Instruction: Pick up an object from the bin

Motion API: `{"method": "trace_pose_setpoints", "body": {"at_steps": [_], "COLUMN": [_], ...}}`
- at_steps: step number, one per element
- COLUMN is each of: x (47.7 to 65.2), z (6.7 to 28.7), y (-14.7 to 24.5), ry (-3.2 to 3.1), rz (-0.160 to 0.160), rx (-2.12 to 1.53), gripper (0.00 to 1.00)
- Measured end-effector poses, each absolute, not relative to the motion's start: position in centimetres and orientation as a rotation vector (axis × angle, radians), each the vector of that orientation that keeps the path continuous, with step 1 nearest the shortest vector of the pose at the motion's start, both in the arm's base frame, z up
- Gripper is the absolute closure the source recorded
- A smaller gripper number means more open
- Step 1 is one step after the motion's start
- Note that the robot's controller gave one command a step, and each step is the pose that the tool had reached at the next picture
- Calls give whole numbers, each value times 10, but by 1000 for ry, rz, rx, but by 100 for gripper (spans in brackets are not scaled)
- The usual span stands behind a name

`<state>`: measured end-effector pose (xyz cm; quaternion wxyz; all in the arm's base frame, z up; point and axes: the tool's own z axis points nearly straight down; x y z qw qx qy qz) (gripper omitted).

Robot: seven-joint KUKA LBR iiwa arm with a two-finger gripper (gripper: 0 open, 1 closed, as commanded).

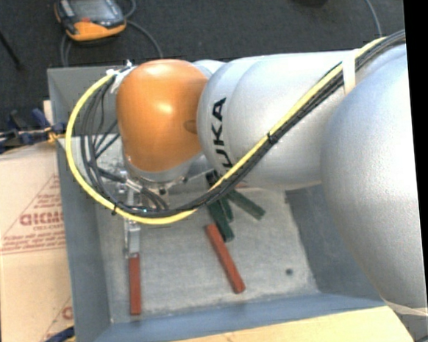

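Along the left wall of the grey bin [90, 287] lies a red-brown stick [134, 283], lengthwise on the floor, with a pale grey piece at its upper end. Whether that piece belongs to the stick or to the robot is hard to make out. The gripper [136, 196] sits directly above that upper end, low in the bin, so this stick looks like the likeliest thing to be picked; nothing shows it is grasped. The orange cover [162, 119] and a looping yellow cable [77, 166] overhang the gripper from the camera's side, so I cannot tell whether the jaws are open or closed, or whether they hold anything. Further right, a second red stick [225, 258] lies slanted on the bare floor, well apart from the first. Above it, dark green sticks [235, 205] poke out from under the arm [284, 124], whose pale bulk hides their far ends and the bin's right part.
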<state>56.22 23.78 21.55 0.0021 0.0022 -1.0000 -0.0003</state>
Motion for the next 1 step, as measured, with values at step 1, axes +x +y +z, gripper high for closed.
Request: {"method": "trace_pose_setpoints", "body": {"at_steps": [1], "x": [564], "z": [220], "y": [237], "ry": [-3145], "rz": [-4], "rx": [0], "gripper": [0]}}
